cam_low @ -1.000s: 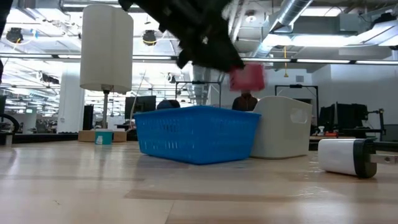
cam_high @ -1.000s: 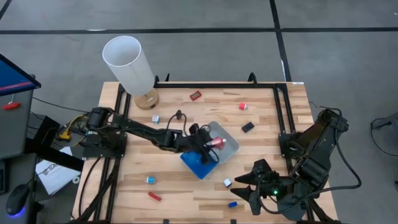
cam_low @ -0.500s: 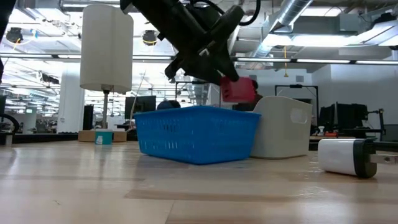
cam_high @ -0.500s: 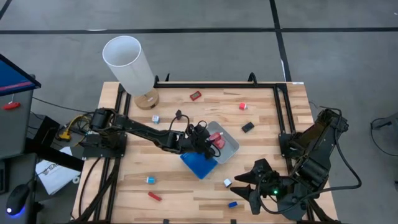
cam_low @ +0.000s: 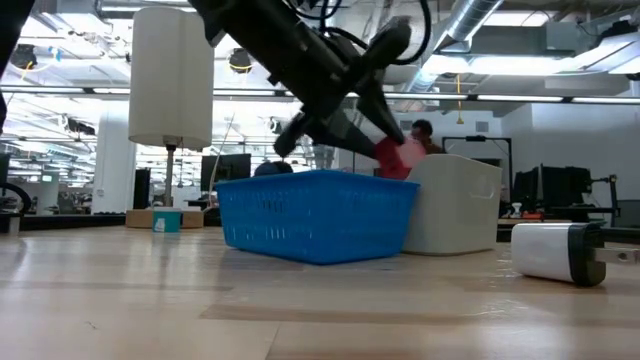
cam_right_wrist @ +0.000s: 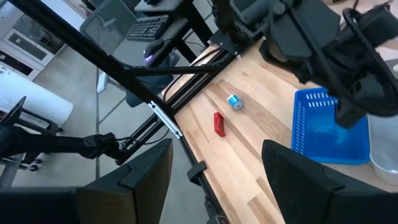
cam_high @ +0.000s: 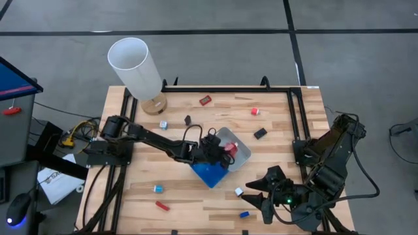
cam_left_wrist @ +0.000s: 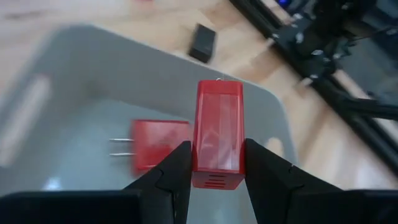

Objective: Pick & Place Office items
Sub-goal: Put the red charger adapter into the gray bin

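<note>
The red block (cam_left_wrist: 217,134) is pinched tight in the left gripper (cam_left_wrist: 216,163), just above the grey tray (cam_left_wrist: 87,74), where 1 red piece (cam_left_wrist: 160,144) already lies. Most small pieces look left on the table (cam_high: 196,196). The right gripper (cam_right_wrist: 214,171) waits near the table's edge, fingers apart.

Red plug (cam_left_wrist: 160,153) lies in grey tray (cam_left_wrist: 74,81); room beside it.

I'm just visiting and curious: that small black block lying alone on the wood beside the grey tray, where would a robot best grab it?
Probably from straight above, the fingers closing across the black block's two long sides. It lies flat on the table, apart from the grey tray, with bare wood around it, so both sides look free.
</note>
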Controlling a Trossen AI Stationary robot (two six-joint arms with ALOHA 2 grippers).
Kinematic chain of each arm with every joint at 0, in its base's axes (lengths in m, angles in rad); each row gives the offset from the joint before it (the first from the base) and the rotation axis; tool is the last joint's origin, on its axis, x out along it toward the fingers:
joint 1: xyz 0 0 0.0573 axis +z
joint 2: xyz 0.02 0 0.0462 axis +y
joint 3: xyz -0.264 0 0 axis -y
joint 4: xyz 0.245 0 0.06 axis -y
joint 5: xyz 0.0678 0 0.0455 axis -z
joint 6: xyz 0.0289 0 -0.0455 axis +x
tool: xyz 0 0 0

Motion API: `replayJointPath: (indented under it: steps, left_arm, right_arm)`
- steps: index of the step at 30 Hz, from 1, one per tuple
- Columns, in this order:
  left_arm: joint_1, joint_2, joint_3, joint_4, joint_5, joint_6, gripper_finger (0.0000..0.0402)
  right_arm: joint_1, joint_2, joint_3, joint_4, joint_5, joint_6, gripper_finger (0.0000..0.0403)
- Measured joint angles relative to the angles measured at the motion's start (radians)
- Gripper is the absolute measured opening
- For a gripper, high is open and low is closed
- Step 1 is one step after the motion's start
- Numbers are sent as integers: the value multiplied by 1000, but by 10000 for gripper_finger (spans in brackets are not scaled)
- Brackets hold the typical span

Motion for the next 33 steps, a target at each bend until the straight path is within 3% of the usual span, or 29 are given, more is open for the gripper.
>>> replayJointPath:
  steps: [9, 33]
  left_arm:
    - [7, 34, 0, 56, 30, -153, 118]
    - [39, 34, 0, 55, 14, -175, 142]
  right_arm:
    - [19, 0, 0, 19, 13, 6, 240]
    - [28, 0, 0, 19, 26, 0, 240]
